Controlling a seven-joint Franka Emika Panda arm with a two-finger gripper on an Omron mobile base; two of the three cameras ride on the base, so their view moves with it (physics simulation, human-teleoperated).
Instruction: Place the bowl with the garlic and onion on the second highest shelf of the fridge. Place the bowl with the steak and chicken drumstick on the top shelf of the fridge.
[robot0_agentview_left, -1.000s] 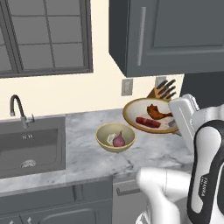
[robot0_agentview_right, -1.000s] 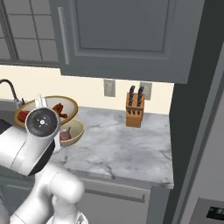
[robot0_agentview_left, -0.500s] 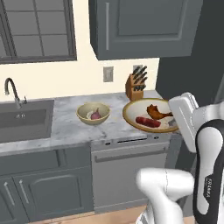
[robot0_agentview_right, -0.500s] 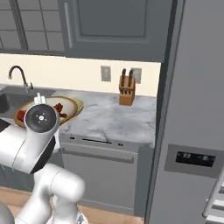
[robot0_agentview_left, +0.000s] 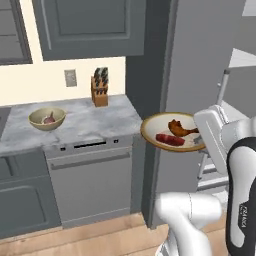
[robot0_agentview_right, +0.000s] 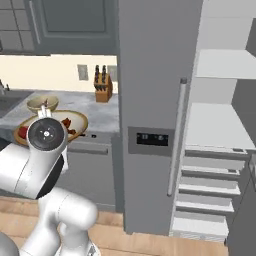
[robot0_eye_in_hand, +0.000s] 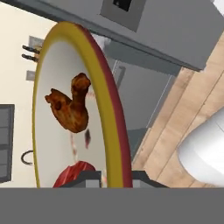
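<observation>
Yellow-rimmed bowl (robot0_agentview_left: 150, 131) apparently hides the gripper (robot0_eye_in_hand: 116, 177) fingertips.

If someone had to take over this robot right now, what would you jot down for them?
Tool: shut on the rim of the meat bowl, held level in the air beside the fridge.
In it: the chicken drumstick and the steak.
The other bowl, with the onion, sits on the counter left of the knife block; the garlic can't be made out.
Fridge door open; white shelves in view.
Done: meat bowl picked up.
Left: set it on the top shelf, then put the other bowl on the second highest.
</observation>
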